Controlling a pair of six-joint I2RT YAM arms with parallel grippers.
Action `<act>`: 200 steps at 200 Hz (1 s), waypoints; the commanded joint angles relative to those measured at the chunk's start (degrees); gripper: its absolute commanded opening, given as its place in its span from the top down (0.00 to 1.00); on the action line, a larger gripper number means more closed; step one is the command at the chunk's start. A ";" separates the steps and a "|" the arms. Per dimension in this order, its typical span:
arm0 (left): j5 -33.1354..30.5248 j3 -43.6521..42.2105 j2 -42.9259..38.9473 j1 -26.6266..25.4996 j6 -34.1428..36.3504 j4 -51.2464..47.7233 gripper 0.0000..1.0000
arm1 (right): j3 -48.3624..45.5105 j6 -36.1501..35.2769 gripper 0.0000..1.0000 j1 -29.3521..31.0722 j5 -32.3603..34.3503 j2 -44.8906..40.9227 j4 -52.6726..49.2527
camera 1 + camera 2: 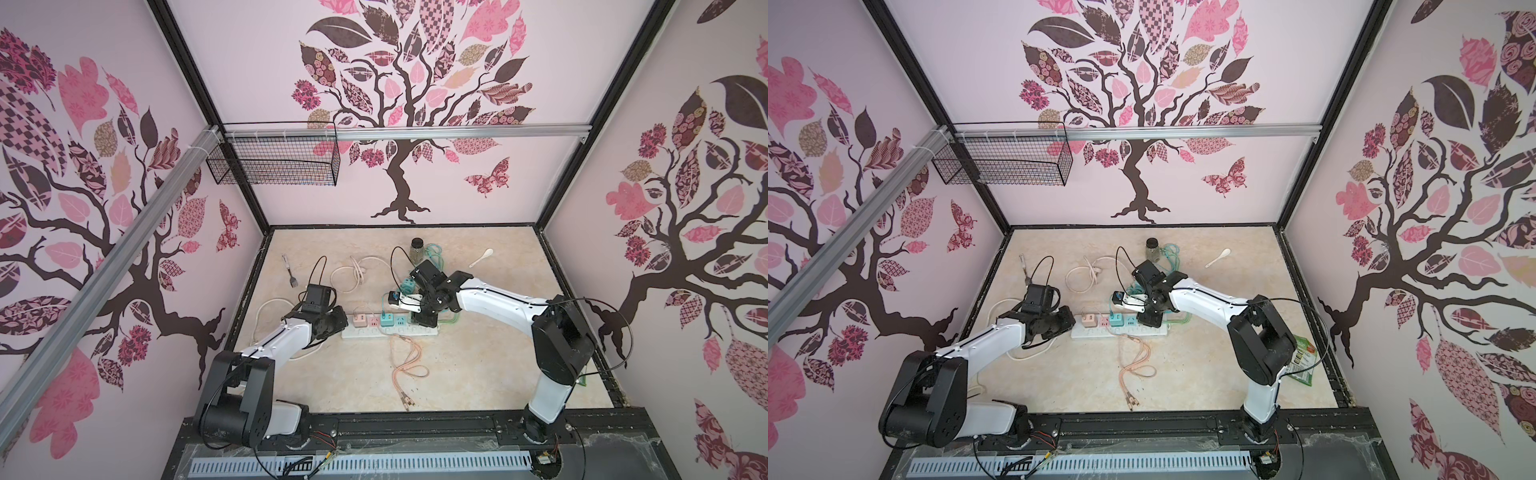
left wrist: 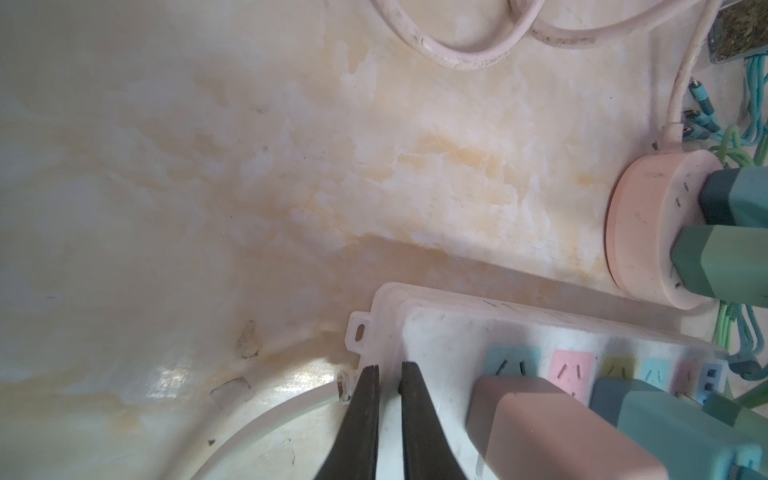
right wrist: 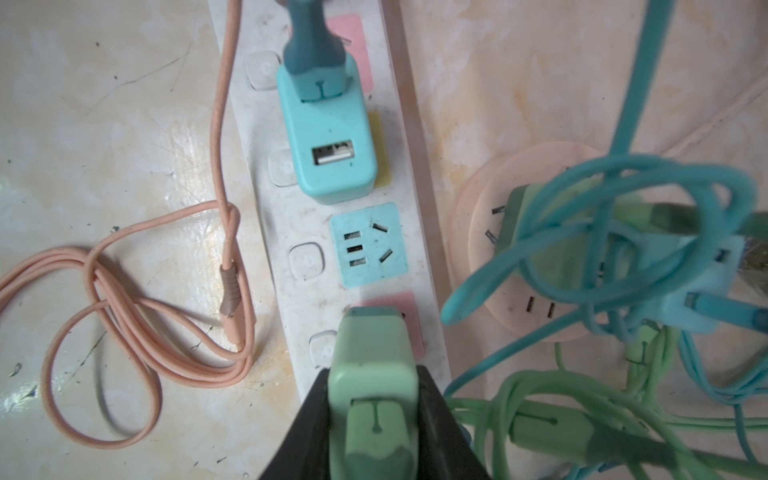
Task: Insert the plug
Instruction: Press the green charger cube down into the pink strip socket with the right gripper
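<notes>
My right gripper is shut on a light green plug, one black finger on each side of it. The plug stands on a pink socket near one end of the white power strip. A free blue socket lies beside it, then a plugged-in teal charger. In both top views the right gripper hides the plug. My left gripper is shut with nothing held, tips at the strip's other end, beside a pink-brown charger.
A round pink socket hub carries tangled teal and green cables behind the strip. A peach cable coils in front. A fork, cream cable, jar and white spoon lie farther back.
</notes>
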 commanded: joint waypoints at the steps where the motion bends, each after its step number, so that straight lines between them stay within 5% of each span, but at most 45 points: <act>1: 1.01 -0.28 2.43 -0.29 0.85 -1.36 0.87 | -2.83 -1.00 0.76 0.34 4.05 2.55 -3.76; 200: 0.48 -0.41 0.67 -0.28 1.18 -1.00 0.87 | 2.46 -8.04 0.75 -0.86 1.46 6.25 -9.74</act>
